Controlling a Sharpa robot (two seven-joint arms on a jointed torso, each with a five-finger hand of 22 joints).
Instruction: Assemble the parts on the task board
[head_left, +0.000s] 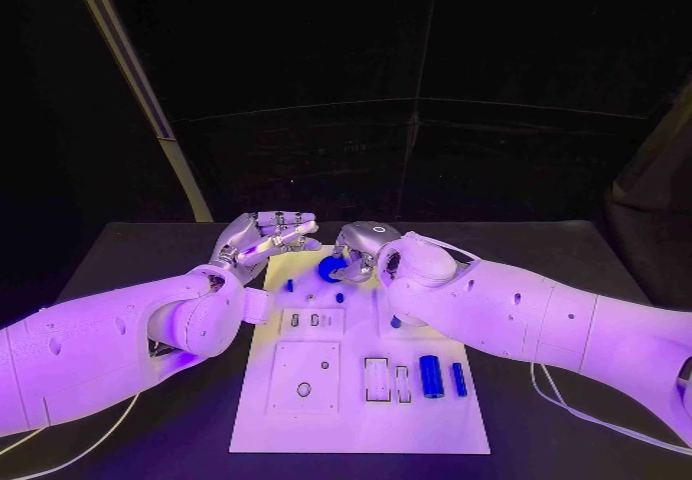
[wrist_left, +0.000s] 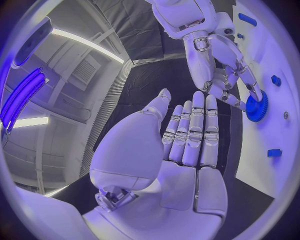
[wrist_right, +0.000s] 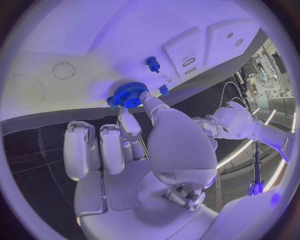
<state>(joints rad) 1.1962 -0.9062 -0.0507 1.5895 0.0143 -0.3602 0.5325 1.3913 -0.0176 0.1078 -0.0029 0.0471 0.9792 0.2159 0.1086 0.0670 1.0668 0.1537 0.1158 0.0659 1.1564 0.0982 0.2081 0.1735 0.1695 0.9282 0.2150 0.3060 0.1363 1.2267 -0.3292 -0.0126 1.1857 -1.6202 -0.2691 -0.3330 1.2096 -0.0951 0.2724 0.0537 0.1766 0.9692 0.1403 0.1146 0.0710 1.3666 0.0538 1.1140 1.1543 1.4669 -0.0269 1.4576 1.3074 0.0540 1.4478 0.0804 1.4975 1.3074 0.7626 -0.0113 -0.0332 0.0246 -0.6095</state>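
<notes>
Left hand (head_left: 268, 236): it hovers off the far left corner of the task board (head_left: 433, 420), fingers straight and slightly apart, palm bare. It holds nothing and touches nothing.
Blue gear (head_left: 333, 266): a toothed wheel at the far end of the board, roughly midway across. From the right wrist view it looks to be sitting on or just over the board surface; I can't tell if it is seated on a post.
Right hand (head_left: 369, 248): thumb and one finger pinch the gear, the remaining fingers loosely curled back behind it.
Small blue pegs (head_left: 340, 297): standing just this side of the gear, close enough to matter.
Loose cylinders (head_left: 430, 375): lying near the board's near right edge, well apart from the hands.
Risk, slip: the pinch takes the gear by a thin toothed rim, so I judge it could twist or pop out if the fingers press unevenly.
Risk, misalignment: if the gear comes down tilted it may jam or ride up instead of seating.
Risk, collision: the curled fingers could clip the pegs beside the gear.
Risk, crowding: the left hand is near the right hand's fingers; any drift inward could nudge the gear.
</notes>
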